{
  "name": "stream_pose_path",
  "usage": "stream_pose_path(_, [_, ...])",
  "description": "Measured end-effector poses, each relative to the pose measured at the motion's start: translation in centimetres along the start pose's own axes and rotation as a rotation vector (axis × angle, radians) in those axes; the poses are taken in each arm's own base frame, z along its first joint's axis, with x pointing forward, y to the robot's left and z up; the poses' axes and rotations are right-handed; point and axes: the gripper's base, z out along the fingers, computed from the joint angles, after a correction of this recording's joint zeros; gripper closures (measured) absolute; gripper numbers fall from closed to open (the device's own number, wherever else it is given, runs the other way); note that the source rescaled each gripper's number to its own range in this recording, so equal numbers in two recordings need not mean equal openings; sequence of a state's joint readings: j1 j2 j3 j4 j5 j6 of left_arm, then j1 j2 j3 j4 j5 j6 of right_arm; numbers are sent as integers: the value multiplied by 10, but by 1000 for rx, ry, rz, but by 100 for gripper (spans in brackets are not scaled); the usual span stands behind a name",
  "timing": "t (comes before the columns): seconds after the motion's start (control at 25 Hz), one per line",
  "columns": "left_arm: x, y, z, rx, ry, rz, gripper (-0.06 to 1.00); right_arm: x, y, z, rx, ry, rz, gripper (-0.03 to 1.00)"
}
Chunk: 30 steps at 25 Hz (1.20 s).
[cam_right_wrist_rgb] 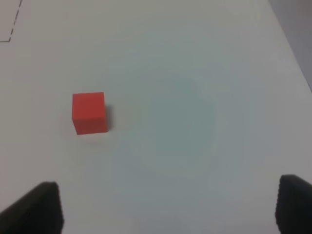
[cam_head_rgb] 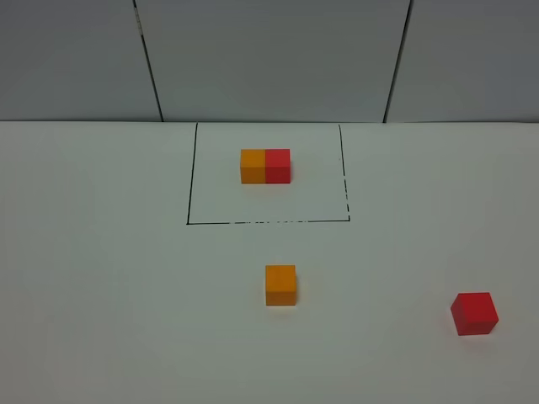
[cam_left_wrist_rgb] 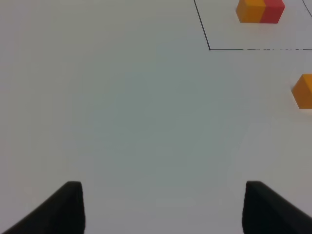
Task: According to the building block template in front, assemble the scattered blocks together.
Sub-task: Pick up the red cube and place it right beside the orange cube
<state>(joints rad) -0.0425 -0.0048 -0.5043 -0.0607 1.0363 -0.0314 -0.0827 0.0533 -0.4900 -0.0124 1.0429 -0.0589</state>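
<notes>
Two loose cubes sit on the white surface [cam_head_rgb: 101,278], well apart from each other, and neither is in my grip. Seen from the high camera, the loose orange cube [cam_head_rgb: 280,285] lies near the middle of the surface, and the loose red cube [cam_head_rgb: 474,313] rests at roughly 3 o'clock from it, toward the 3 o'clock edge of the view. The template [cam_head_rgb: 265,166] stands at 12 o'clock from the loose orange cube: an orange half at 9 o'clock and a red half at 3 o'clock, touching as one short bar. A thin black frame [cam_head_rgb: 192,177] is drawn around it, its near line broken into dashes in places, and the loose orange cube lies outside that line, at 6 o'clock of it. Grey wall panels [cam_head_rgb: 269,59] rise behind the surface at 12 o'clock.

My left end effector [cam_left_wrist_rgb: 163,207] stands wide, its two dark fingertips [cam_left_wrist_rgb: 68,207] spread with only bare surface between them. Its wrist camera catches the template [cam_left_wrist_rgb: 260,10], a corner of the black frame [cam_left_wrist_rgb: 209,48] and part of the loose orange cube [cam_left_wrist_rgb: 304,91] at the picture's border, all well clear of my fingers. My right end effector [cam_right_wrist_rgb: 168,204] is wide too, holding nothing; the loose red cube [cam_right_wrist_rgb: 88,112] sits upright on the surface ahead of it, apart from both fingertips [cam_right_wrist_rgb: 44,207] and not between them
</notes>
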Motion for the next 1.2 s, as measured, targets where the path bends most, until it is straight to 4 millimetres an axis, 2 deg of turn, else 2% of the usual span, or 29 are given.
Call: stream_pose_path(1.2, [0,0,0,0,-1,0,41,0,2,0,-21,-1,37,22])
